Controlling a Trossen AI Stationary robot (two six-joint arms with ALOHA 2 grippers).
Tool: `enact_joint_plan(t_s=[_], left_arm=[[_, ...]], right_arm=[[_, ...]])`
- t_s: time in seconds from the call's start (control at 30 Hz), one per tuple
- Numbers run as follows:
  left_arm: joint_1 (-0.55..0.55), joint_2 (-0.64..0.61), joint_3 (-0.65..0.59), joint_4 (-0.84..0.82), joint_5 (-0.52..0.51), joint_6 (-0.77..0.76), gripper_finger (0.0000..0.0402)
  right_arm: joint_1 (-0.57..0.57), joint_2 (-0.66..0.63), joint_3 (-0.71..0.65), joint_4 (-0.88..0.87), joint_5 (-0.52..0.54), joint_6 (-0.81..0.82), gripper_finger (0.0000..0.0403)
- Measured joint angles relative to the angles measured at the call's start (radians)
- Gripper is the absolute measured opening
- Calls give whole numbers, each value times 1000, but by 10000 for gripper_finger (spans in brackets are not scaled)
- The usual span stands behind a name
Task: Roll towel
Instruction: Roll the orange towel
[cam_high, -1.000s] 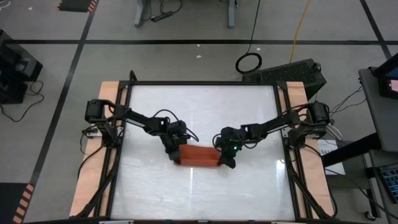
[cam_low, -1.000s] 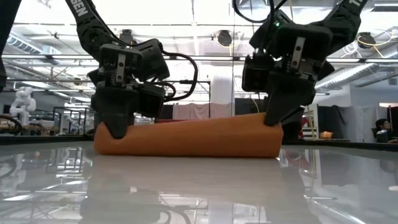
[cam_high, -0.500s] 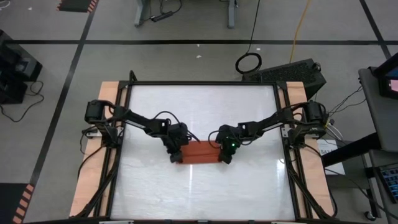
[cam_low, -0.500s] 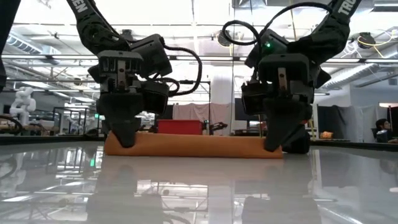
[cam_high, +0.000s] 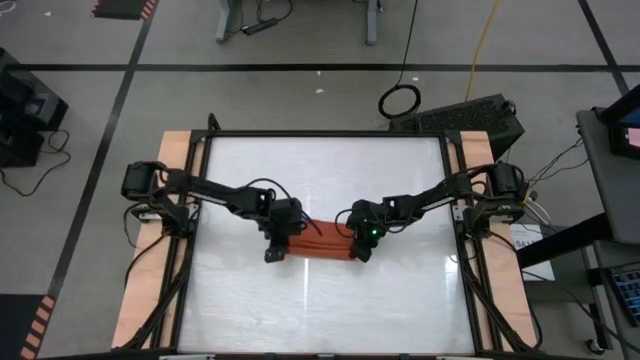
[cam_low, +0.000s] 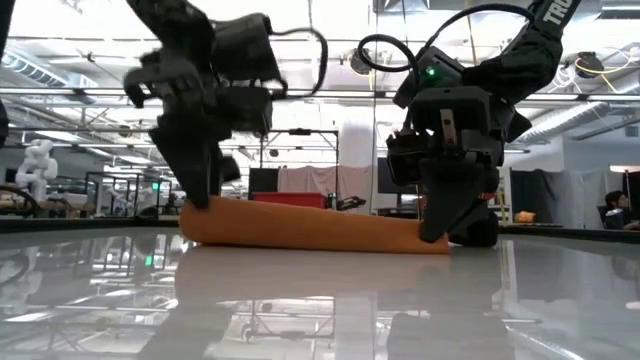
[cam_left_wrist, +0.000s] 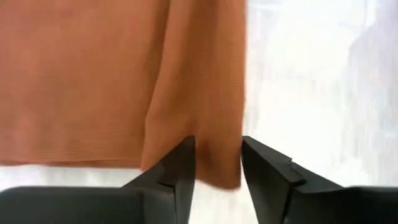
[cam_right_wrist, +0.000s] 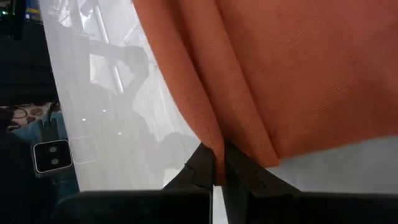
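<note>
High view: the towel (cam_high: 318, 243) lies as a narrow rust-orange roll near the middle of the white table (cam_high: 320, 300), with one gripper at each end of it.
Towel: rolled lengthwise and flat on the tabletop; in the low view it (cam_low: 310, 226) reads as a long low tube, thicker at the left arm's end and tapering toward the right arm's end.
Left gripper (cam_high: 274, 250): at the towel's left end, just off its front corner. In the left wrist view its two dark fingers (cam_left_wrist: 177, 174) stand apart with a clear gap, and an edge of the cloth (cam_left_wrist: 199, 93) hangs down into that gap without being pinched.
Left gripper, low view: tilted over the towel's end, fingertips (cam_low: 200, 190) down at the cloth.
Right gripper (cam_high: 362, 250): at the towel's right end, fingertips down on the roll.
Right gripper grip: in the right wrist view the fingers (cam_right_wrist: 205, 168) are pressed together, nipping a fold of the orange cloth (cam_right_wrist: 280, 74) between them.
Right gripper, low view: tilted over the towel's thin end, its tips (cam_low: 435, 230) meeting the cloth at the tabletop.
Beyond the table: wooden side rails (cam_high: 150, 280) flank the white surface.
</note>
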Motion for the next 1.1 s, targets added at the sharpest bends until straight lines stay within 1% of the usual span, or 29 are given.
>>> enact_joint_plan(t_s=[0.17, 0.27, 0.33, 0.4, 0.5, 0.57, 0.6, 0.63, 0.7, 0.87, 1.03, 1.1], left_arm=[[-37, -51, 41, -73, -78, 75, 165], [-100, -74, 43, -70, -108, 140, 179], [-158, -77, 43, -63, -148, 204, 182], [-219, -77, 43, -68, -213, 260, 182], [-291, -61, 44, -47, -350, 309, 183], [-321, -54, 43, -47, -461, 314, 183], [-329, -54, 43, -40, -502, 314, 183], [-333, -53, 44, -31, -521, 314, 183], [-330, -52, 37, -19, -519, 318, 183], [-295, -52, 9, 4, -454, 314, 183], [-278, -52, 9, 18, -450, 320, 180], [-277, -52, 9, 34, -428, 333, 174]], right_arm=[[0, 0, 0, 3, 0, 3, 4], [0, 1, -1, 8, -3, 9, 4], [0, 1, -1, 12, -8, 12, 4], [0, 1, -2, 13, -9, 13, 4], [0, 1, -2, 15, -10, 17, 4], [0, 2, -2, 16, -11, 18, 4], [0, 2, -2, 16, -11, 19, 4], [0, 2, -2, 17, -11, 19, 4], [0, 2, -2, 19, -11, 21, 4], [0, 2, -2, 20, -12, 22, 4], [0, 2, -2, 21, -14, 25, 4], [0, 2, -2, 21, -14, 25, 4]])
